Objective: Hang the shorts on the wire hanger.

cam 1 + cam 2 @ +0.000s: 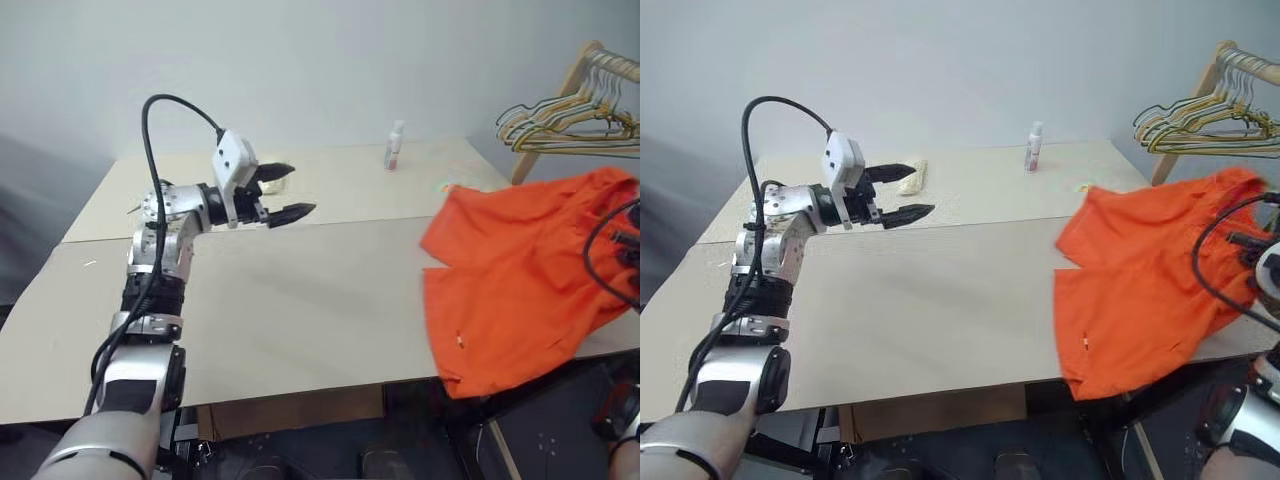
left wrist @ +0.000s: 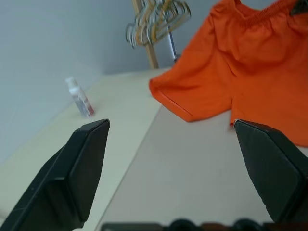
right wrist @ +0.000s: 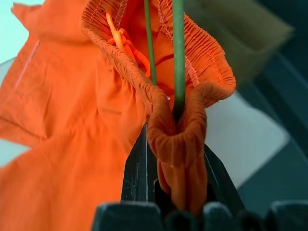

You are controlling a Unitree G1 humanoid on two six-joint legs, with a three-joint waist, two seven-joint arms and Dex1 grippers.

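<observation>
Across the bench (image 1: 300,320), at its right edge, the shorts (image 1: 520,280) hang in the air, my right tool (image 3: 173,192) pinched tight on their waistband (image 3: 192,62); my left tool (image 1: 285,195) hovers wide open, empty.

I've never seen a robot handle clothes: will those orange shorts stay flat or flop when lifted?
Probably flop: the shorts already hang limply from the right gripper. They seem light, since the right fingers hold them by a bunched pinch of waistband. They would likely slide rather than roll.
</observation>
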